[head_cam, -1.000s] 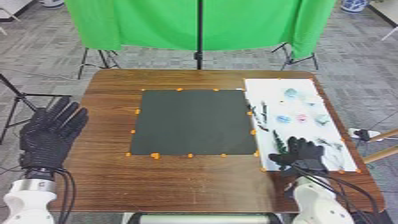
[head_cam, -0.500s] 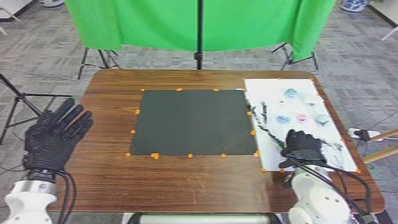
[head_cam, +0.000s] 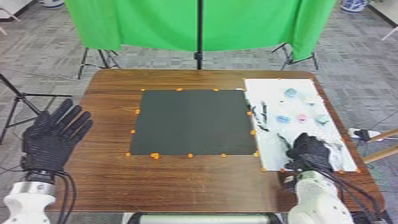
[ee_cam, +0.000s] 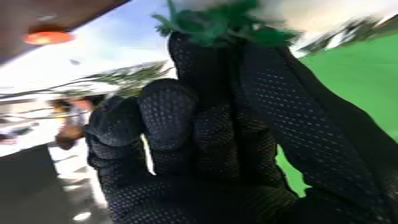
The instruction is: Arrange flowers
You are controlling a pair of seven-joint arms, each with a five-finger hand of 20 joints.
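Green cloth point(head_cam: 191, 25) hangs at 12 o'clock, beyond the brown surface point(head_cam: 195, 192). We note the right hand point(head_cam: 309, 151) at the 6 o'clock end of the white sheet point(head_cam: 266, 87), thumb and finger clamped on a green sprig point(ee_cam: 218, 25); the left hand point(head_cam: 51, 142), fingers apart, near 9 o'clock. We judge this pick-up; next, lift clear and carry toward 10 o'clock, onto the dark mat point(head_cam: 191, 122).

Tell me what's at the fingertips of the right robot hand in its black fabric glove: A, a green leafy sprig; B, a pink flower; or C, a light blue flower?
A, the green leafy sprig shows pinched at the tips of the right robot hand.
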